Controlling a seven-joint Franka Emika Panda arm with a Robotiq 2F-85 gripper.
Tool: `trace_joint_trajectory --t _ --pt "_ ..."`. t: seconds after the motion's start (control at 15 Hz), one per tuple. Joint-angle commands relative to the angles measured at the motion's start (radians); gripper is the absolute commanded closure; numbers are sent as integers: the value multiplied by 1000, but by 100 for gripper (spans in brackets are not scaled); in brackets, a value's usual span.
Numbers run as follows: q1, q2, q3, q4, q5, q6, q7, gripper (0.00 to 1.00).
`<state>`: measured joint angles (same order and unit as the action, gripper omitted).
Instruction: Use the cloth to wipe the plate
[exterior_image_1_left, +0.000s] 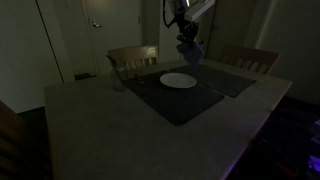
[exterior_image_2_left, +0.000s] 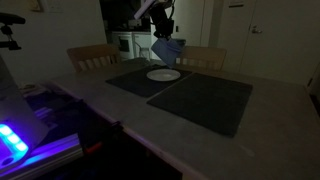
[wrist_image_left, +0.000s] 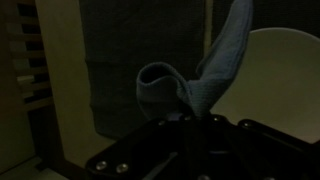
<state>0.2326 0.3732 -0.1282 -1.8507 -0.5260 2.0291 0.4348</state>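
Note:
A white plate (exterior_image_1_left: 179, 81) lies on a dark placemat (exterior_image_1_left: 170, 96) on the table; it also shows in an exterior view (exterior_image_2_left: 164, 74) and at the right of the wrist view (wrist_image_left: 275, 75). My gripper (exterior_image_1_left: 187, 45) hangs above the plate's far side, shut on a blue-grey cloth (exterior_image_1_left: 190, 54). The cloth (exterior_image_2_left: 167, 48) dangles from the jaws clear above the plate. In the wrist view the cloth (wrist_image_left: 205, 80) hangs bunched from my gripper (wrist_image_left: 192, 118), partly over the plate's edge.
A second dark placemat (exterior_image_1_left: 232, 80) lies beside the first. Wooden chairs (exterior_image_1_left: 133, 57) stand at the far side of the table. A glass (exterior_image_1_left: 117, 77) stands near the table's far corner. A lit device (exterior_image_2_left: 15, 140) sits at the near edge.

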Motion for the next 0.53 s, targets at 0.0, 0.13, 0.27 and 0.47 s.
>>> trace_joint_trajectory --t 0.0,0.13,0.27,0.47 --pt "-42 -29 29 -73 28 20 44 98" --pt "-57 -32 30 -110 52 61 85 98" --pt "-69 -35 26 -149 70 120 126 98" --pt "-86 -43 17 -212 92 292 221 98"
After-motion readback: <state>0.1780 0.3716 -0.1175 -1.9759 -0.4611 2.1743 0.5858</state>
